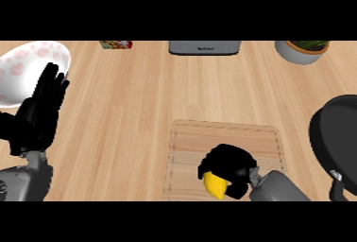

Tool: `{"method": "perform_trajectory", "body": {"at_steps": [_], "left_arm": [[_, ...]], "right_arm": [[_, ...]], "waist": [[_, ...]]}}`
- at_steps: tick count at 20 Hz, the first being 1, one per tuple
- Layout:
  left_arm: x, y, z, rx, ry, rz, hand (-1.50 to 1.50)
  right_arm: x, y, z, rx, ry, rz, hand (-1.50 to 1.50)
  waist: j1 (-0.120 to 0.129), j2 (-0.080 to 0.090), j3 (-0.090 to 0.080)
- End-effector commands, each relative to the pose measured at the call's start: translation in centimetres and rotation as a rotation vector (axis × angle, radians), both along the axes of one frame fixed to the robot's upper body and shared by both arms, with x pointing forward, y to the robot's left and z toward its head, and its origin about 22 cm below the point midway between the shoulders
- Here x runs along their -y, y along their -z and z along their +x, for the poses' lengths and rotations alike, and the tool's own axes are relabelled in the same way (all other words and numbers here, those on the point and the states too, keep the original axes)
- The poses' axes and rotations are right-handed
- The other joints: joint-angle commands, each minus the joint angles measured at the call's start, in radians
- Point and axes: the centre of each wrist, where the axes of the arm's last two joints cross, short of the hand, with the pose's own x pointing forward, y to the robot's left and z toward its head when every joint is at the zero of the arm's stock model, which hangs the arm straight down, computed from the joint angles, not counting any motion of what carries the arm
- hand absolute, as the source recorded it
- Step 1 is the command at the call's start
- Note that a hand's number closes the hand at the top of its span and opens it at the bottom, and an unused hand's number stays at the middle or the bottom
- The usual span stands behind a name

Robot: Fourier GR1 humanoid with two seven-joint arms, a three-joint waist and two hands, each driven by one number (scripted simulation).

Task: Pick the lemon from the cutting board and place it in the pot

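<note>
On the worktop point(140, 108), the pot point(335, 137) sits at the right edge and the board point(209, 137) is mid-front. Over the board's near side, the right robot hand point(229, 163) is curled round the lemon point(216, 185); the left robot hand point(42, 108) rests open. I'd guess the lemon's light, firm and a bit slick, so grab its middle.

Light: bright, flat and even across your counter point(125, 118); its direction cannot be told. The wood of the cutting board point(230, 134) keeps one tone right up to the edge of the right hand point(230, 163). That hand and the pot point(335, 137) read as near-solid black, with a faint grey sheen along the pot's edge. Lemon point(216, 185): saturated yellow. White bowl point(28, 66): bright, and you can read its pink pattern.
</note>
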Motion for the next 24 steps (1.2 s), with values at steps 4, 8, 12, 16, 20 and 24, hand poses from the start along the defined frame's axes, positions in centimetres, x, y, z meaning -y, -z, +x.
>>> {"method": "perform_trajectory", "body": {"at_steps": [4,8,12,16,20,24], "left_arm": [[-0.3,-1.4,-0.5,-0.02,-0.001,-0.01,0.0],[-1.5,1.4,0.2,-0.001,-0.014,-0.019,0.0],[-0.7,0.3,0.3,-0.015,0.02,-0.005,0.0],[-1.0,0.3,-0.2,-0.009,-0.039,-0.031,0.0],[-1.4,0.4,-0.6,-0.015,-0.04,-0.009,0.0],[-1.2,0.5,-0.3,-0.007,-0.023,-0.012,0.0]], "right_arm": [[0.3,1.6,-0.6,0.027,-0.07,0.035,1.5],[-0.8,3.6,-1.0,0.029,-0.093,0.014,1.5],[0.3,2.0,-1.0,0.048,-0.082,0.035,1.5],[2.6,1.5,2.5,0.078,0.659,0.068,1.5],[4.4,0.3,3.9,0.132,1.12,0.093,1.5],[3.7,-5.0,6.2,0.338,1.416,0.249,1.5]], "waist": [[-0.001,0.0,0.0],[-0.001,0.001,0.0],[-0.003,0.0,0.0],[-0.054,-0.001,0.0],[-0.052,-0.004,0.0],[-0.012,-0.003,-0.001]]}}
